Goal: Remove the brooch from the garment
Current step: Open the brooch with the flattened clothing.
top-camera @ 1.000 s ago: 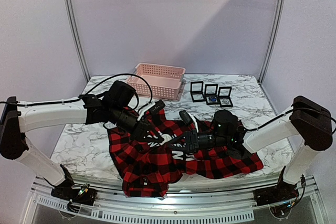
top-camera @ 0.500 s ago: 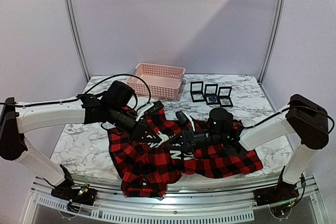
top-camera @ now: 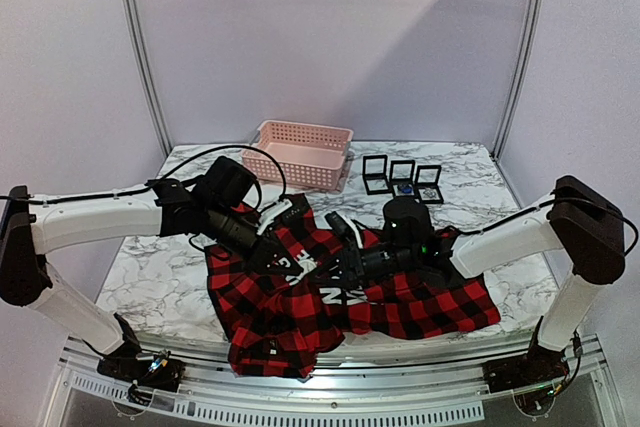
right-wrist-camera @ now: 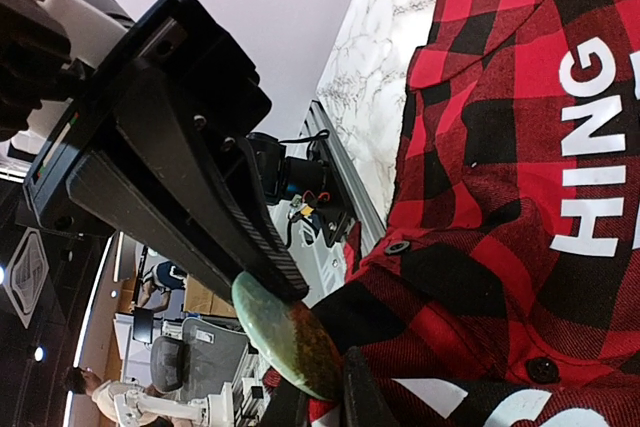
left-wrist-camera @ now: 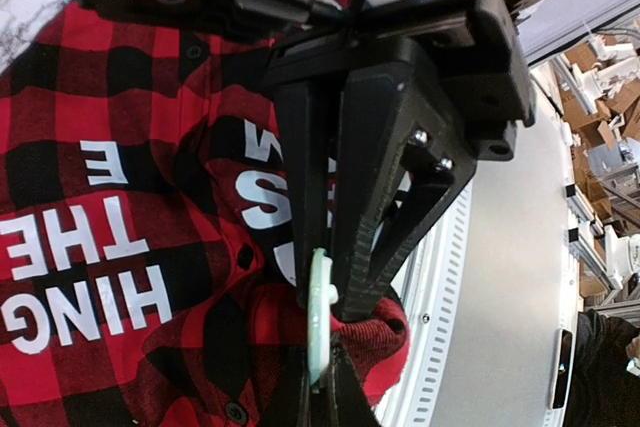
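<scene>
The garment (top-camera: 400, 312), a red-and-black plaid shirt with white lettering, lies bunched on the marble table (top-camera: 150, 267). The brooch (left-wrist-camera: 318, 332) is a pale green oval disc with a brown end, pinned on a raised fold. It shows face-on in the right wrist view (right-wrist-camera: 280, 332). My left gripper (left-wrist-camera: 322, 297) is shut on the brooch's upper part. My right gripper (right-wrist-camera: 325, 402) is shut on the fold of garment (right-wrist-camera: 500, 197) at the brooch's lower edge. The two grippers meet tip to tip over the shirt's middle (top-camera: 305, 265). The brooch shows as a small pale spot in the top view.
A pink basket (top-camera: 300, 152) stands at the back centre. Three small black display boxes (top-camera: 402, 182) sit to its right. The table's front rail (top-camera: 330, 392) runs just below the shirt's hem.
My right arm has moved left and a little farther back. The shirt has been dragged left with it. The left arm has shifted only slightly.
</scene>
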